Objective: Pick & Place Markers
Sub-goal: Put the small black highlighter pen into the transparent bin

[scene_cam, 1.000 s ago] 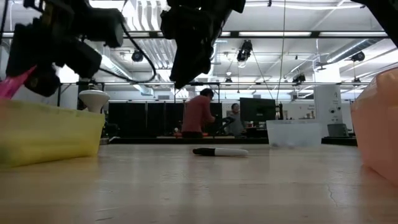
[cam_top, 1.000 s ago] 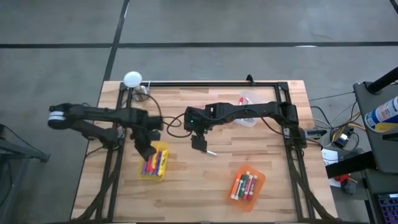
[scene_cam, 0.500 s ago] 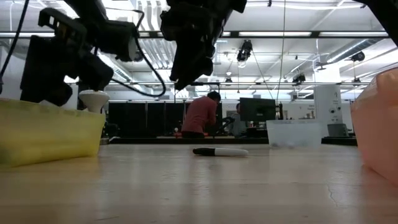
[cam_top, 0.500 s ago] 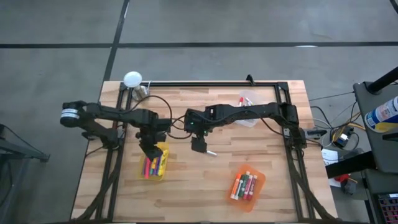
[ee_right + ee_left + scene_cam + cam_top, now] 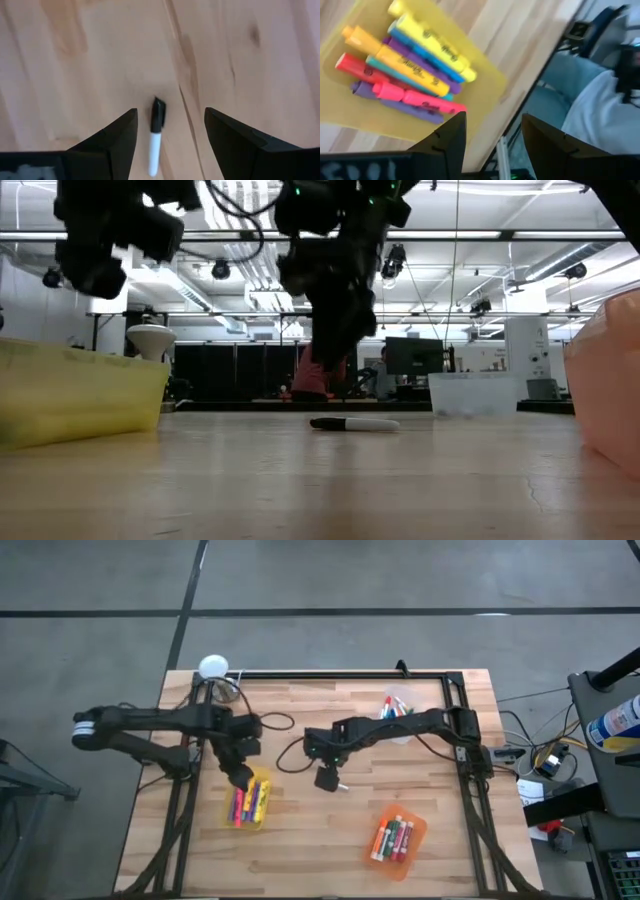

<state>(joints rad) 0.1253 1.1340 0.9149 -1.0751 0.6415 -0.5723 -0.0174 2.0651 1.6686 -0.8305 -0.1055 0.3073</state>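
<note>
Nearest the front edge of the light wooden slatted table (image 5: 310, 840) sits a translucent orange plastic bin (image 5: 398, 835) holding a row of capped markers in orange, red and green. Farther in, on the left, a translucent yellow plastic bin (image 5: 249, 799) holds a heap of short capped markers (image 5: 405, 67) in yellow, pink, purple, blue and teal. The left gripper (image 5: 238, 772) hangs over that bin's far end, its two dark fingers (image 5: 445, 142) spread wide and holding nothing. Near the table's middle a single white marker with a black cap (image 5: 155, 135) lies flat on the wood, with the right gripper (image 5: 326, 779) directly above it, fingers wide apart and empty. At the far side a clear plastic bin (image 5: 397, 715) holds a few more markers.
</note>
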